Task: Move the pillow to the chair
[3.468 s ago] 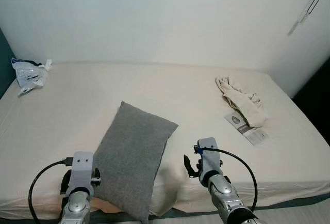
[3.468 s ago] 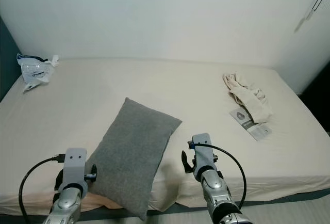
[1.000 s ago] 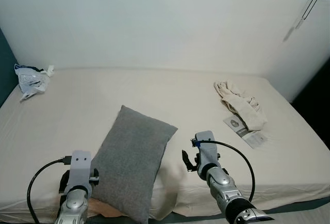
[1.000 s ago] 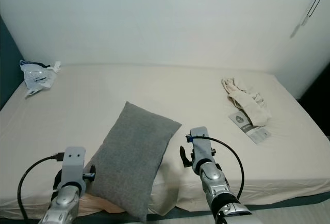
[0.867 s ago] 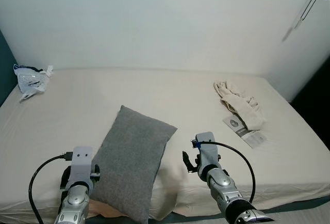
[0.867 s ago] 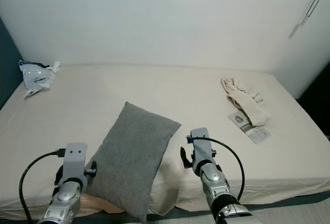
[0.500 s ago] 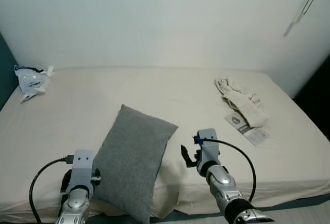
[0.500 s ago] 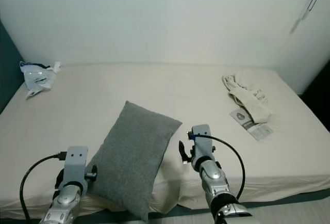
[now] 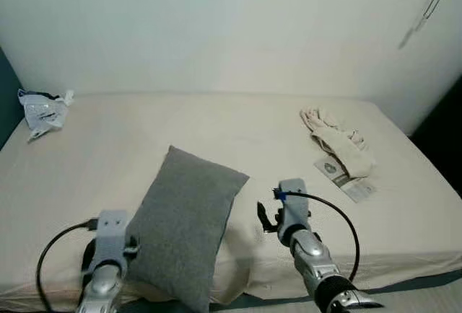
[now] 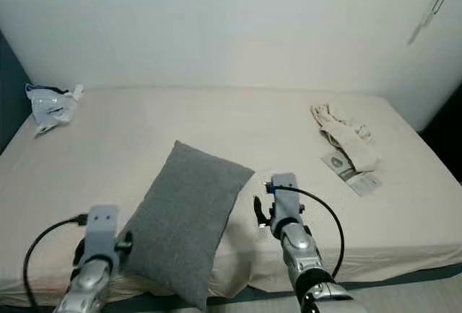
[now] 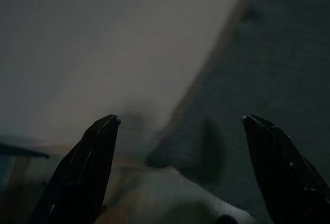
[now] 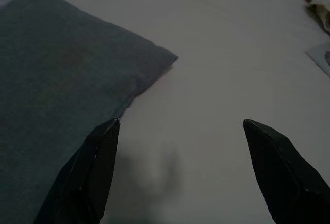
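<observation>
A grey pillow lies slantwise on the cream bed, and its near corner hangs over the front edge. My left gripper is open at the pillow's near left edge, which runs between its fingers. Its wrist mount sits low at the pillow's left side. My right gripper is open just right of the pillow, a little above the sheet. The pillow's far right corner lies ahead of its left finger. Nothing is held.
A crumpled plastic bag lies at the bed's far left. Beige clothing and a paper leaflet lie at the right. A white wall backs the bed, and a dark gap drops off beyond its right edge.
The left arm is blurred now, shifting slightly beside the pillow. The right gripper has crept a little forward over the sheet. The pillow lies where it did.
</observation>
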Tool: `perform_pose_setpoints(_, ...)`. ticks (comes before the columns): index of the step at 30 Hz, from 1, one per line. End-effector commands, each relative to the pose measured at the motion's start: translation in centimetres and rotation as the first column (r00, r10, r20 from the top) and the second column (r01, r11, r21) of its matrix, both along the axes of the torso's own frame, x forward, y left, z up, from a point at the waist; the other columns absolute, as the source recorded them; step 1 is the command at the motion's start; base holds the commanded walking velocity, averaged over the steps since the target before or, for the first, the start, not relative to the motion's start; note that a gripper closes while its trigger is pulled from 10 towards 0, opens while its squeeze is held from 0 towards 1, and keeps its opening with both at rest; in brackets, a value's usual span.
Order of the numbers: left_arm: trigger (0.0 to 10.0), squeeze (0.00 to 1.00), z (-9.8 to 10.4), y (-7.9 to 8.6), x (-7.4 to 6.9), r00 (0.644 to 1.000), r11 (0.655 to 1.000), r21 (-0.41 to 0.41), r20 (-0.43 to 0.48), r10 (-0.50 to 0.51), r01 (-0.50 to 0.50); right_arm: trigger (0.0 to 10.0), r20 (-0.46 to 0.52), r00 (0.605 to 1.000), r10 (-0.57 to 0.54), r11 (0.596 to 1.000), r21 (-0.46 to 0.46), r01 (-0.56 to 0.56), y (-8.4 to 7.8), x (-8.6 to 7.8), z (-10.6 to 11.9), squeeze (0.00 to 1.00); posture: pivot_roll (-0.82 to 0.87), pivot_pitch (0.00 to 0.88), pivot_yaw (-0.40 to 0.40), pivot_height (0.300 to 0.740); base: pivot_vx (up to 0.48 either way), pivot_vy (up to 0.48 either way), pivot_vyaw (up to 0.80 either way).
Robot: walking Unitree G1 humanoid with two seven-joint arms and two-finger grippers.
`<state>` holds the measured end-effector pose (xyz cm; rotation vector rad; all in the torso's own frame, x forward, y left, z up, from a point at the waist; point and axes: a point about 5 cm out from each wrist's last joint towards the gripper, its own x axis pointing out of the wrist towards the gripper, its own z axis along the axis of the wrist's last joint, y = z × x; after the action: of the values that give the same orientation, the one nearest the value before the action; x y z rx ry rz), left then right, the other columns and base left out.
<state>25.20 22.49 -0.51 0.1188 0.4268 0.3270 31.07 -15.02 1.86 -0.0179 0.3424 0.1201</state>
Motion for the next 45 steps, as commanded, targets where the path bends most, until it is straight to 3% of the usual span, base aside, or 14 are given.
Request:
perform_pose_setpoints(1, 10.0, 0.0, -0.3, 0.3, -0.6, 1.0, 1.0, 0.008, -0.008, 0.026, -0.026, 10.0, -0.023, 1.0, -0.001, 1.0, 0.029, 0.002, -0.2, -0.7, -0.7, 0.0, 0.16, 0.081, -0.099, 0.74, 0.0, 0.0, 0.0)
perform_pose_setpoints(12, 10.0, 0.0, -0.3, 0.6, -1.7, 0.997, 0.998, 0.014, 0.034, 0.065, -0.066, 10.0, 0.019, 0.998, 0.066, 0.996, -0.069, -0.065, -0.9, -1.8, -1.2, 0.0, 0.15, 0.094, -0.122, 0.74, 0.0, 0.0, 0.0)
perform_pose_setpoints(16, 10.0, 0.0, 0.6, -0.3, -1.4, 0.984, 0.995, -0.093, 0.169, 0.053, -0.037, 10.0, 0.057, 0.998, -0.011, 0.999, -0.029, 0.013, -1.8, -1.1, -0.4, 0.0, 0.15, 0.084, -0.121, 0.74, 0.0, 0.0, 0.0)
perform_pose_setpoints(20, 10.0, 0.0, 1.3, -0.5, -0.8, 0.976, 0.994, -0.097, 0.208, 0.062, -0.042, 10.0, 0.273, 0.961, -0.034, 0.99, -0.125, 0.071, -2.2, 0.2, 2.6, 0.0, 0.15, 0.076, -0.113, 0.74, 0.0, 0.0, 0.0)
perform_pose_setpoints(24, 10.0, 0.0, 2.3, -0.5, 0.1, 0.965, 0.989, -0.139, 0.248, 0.084, -0.05, 10.0, 0.211, 0.969, -0.132, 0.991, 0.026, 0.129, -1.9, 1.2, 2.8, 0.0, 0.15, 0.075, -0.102, 0.74, 0.0, 0.0, 0.0)
perform_pose_setpoints(25, 10.0, 0.0, 4.1, -1.2, 1.3, 0.931, 0.957, -0.288, 0.353, 0.091, 0.016, 10.0, 0.272, 0.957, -0.1, 0.992, 0.101, 0.076, -0.7, 1.9, 4.1, 0.0, 0.14, 0.073, -0.096, 0.74, 0.0, 0.0, 0.0)
perform_pose_setpoints(30, 10.0, 0.0, 6.5, -1.8, 2.5, 0.868, 0.893, -0.435, 0.481, 0.122, 0.115, 10.0, 0.281, 0.957, -0.079, 0.963, 0.27, 0.001, 0.8, 2.5, 5.0, 0.0, 0.14, 0.068, -0.093, 0.74, 0.0, 0.0, 0.0)
perform_pose_setpoints(32, 10.0, 0.0, 7.8, -1.7, 3.2, 0.838, 0.868, -0.462, 0.534, 0.111, 0.18, 10.0, 0.288, 0.956, 0.05, 0.808, 0.551, -0.209, 3.6, 2.8, 5.9, 0.0, 0.14, 0.065, -0.085, 0.74, 0.0, 0.0, 0.0)
perform_pose_setpoints(35, 10.0, 0.0, 8.4, -1.5, 3.4, 0.826, 0.848, -0.479, 0.557, 0.093, 0.228, 10.0, 0.346, 0.936, 0.06, 0.635, 0.71, -0.304, 4.4, 2.9, 7.5, 0.0, 0.13, 0.065, -0.081, 0.74, 0.0, 0.0, 0.0)
perform_pose_setpoints(38, 10.0, 0.0, 10.3, -1.5, 3.4, 0.772, 0.714, -0.571, 0.633, 0.067, 0.406, 10.0, 0.458, 0.885, 0.08, 0.415, 0.792, -0.448, 4.2, 2.6, 10.0, 0.0, 0.13, 0.061, -0.08, 0.74, 0.0, 0.0, 0.0)
perform_pose_setpoints(39, 10.0, 0.0, 10.3, -1.5, 3.4, 0.772, 0.714, -0.571, 0.633, 0.067, 0.406, 10.0, 0.458, 0.885, 0.08, 0.415, 0.792, -0.448, 4.2, 2.6, 10.0, 0.0, 0.13, 0.061, -0.08, 0.74, 0.0, 0.0, 0.0)
perform_pose_setpoints(42, 10.0, 0.0, 11.3, -1.1, 2.8, 0.725, 0.602, -0.574, 0.688, -0.014, 0.555, 10.0, 0.517, 0.842, 0.156, 0.216, 0.814, -0.54, 4.0, 1.8, 10.6, 0.0, 0.11, 0.056, -0.081, 0.74, 0.0, 0.0, 0.0)
perform_pose_setpoints(43, 10.0, 0.0, 11.3, -1.1, 2.8, 0.725, 0.602, -0.574, 0.688, -0.014, 0.555, 10.0, 0.517, 0.842, 0.156, 0.216, 0.814, -0.54, 4.0, 1.8, 10.6, 0.0, 0.11, 0.056, -0.081, 0.74, 0.0, 0.0, 0.0)
perform_pose_setpoints(45, 10.0, 0.0, 11.6, -1.4, 2.0, 0.681, 0.429, -0.58, 0.722, -0.122, 0.692, 10.0, 0.561, 0.792, 0.239, 0.041, 0.809, -0.586, 3.5, 0.5, 10.7, 0.0, 0.11, 0.054, -0.089, 0.74, 0.0, 0.0, 0.0)
